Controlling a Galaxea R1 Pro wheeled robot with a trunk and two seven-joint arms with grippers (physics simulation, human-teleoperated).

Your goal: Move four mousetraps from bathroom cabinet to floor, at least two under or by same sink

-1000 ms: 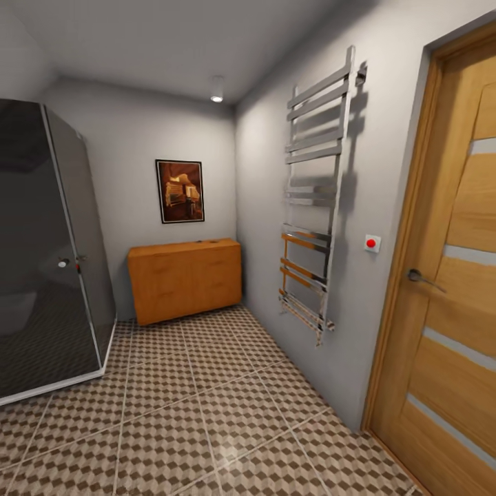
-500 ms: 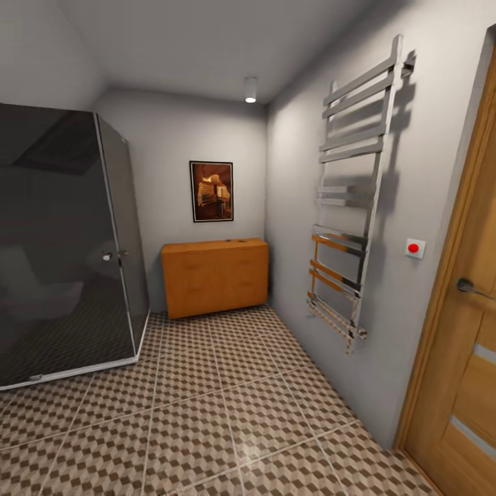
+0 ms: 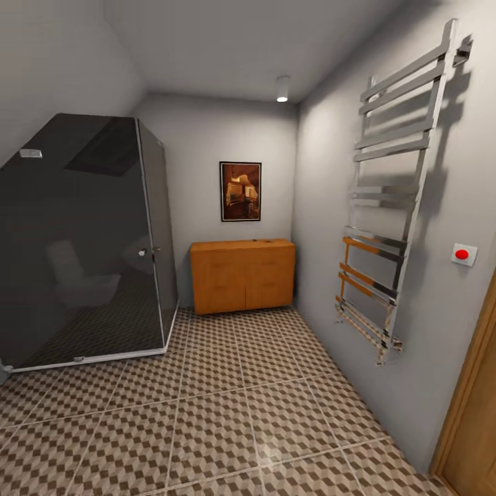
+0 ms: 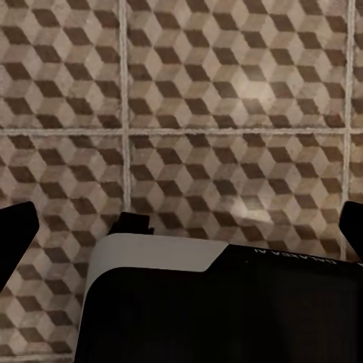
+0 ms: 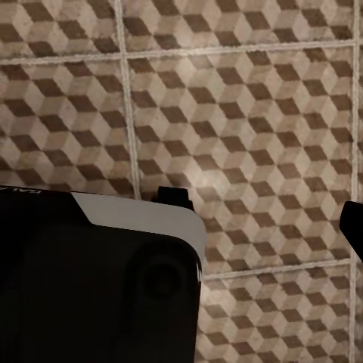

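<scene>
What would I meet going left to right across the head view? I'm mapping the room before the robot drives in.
Dark glass shower cabin → orange-brown cabinet → chrome towel rail → red wall button → wooden door edge.

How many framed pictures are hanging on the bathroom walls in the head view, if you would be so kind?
1: the dark-framed amber picture hangs on the far wall, above the orange-brown wooden cabinet. Others may hang beyond this view.
</scene>
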